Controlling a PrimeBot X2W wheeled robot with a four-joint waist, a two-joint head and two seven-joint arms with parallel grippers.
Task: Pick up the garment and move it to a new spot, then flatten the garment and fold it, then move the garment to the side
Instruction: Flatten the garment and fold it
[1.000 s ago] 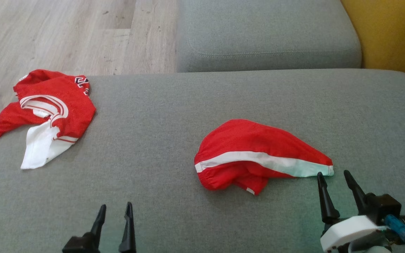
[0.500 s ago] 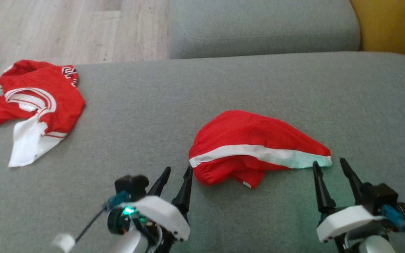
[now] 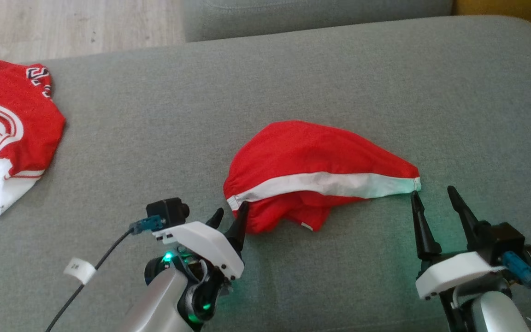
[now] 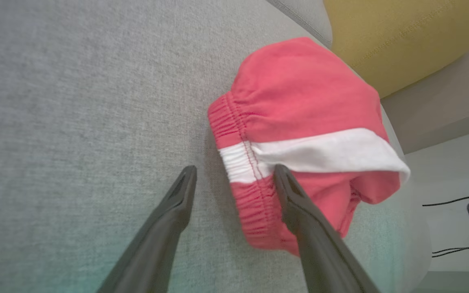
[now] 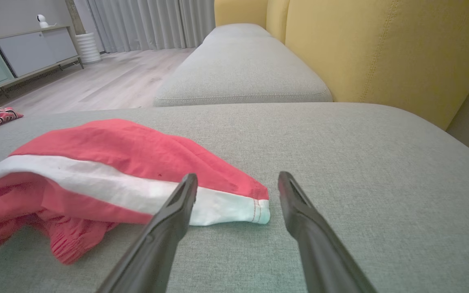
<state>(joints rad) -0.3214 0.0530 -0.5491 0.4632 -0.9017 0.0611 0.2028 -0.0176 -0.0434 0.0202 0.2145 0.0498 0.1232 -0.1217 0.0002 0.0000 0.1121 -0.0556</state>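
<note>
Red shorts with a white side stripe (image 3: 316, 161) lie crumpled in the middle of the grey cushion (image 3: 293, 78). My left gripper (image 3: 229, 211) is open at their elastic waistband end (image 4: 242, 162), one finger over the band and the other on bare cushion. The open right gripper (image 3: 431, 192) stands just short of the white hem corner (image 5: 259, 209), which sits between and ahead of its fingers (image 5: 177, 203). In the left wrist view the shorts (image 4: 299, 106) stretch away toward the far edge.
A red and white jersey (image 3: 2, 133) lies at the cushion's left edge. Another grey cushion (image 5: 238, 69) and yellow backrests (image 5: 381, 49) stand beyond. Wooden floor (image 3: 62, 23) shows at the upper left. A labelled cable (image 3: 81, 272) trails from my left wrist.
The head camera has tipped downward and shifted. My left gripper has come forward to the waistband end of the shorts. The right gripper has held its place near the hem corner.
</note>
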